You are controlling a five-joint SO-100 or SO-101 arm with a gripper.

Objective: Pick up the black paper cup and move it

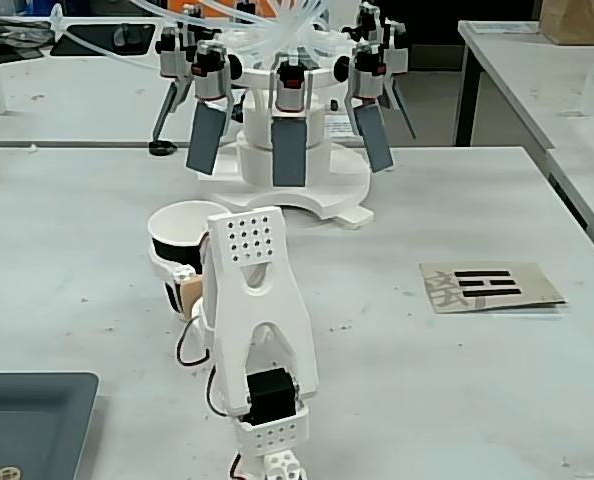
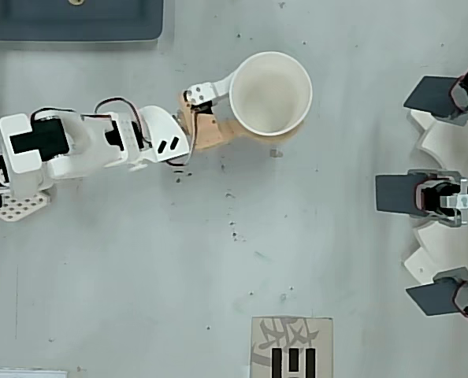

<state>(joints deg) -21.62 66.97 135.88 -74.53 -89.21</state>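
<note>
The claw (image 2: 275, 106) grips the black paper cup (image 1: 177, 240) (upright).

Black paper cup (image 2: 270, 93) stands upright — jaws closed around it — grey-paddled machine (image 2: 447, 197) well apart.
</note>
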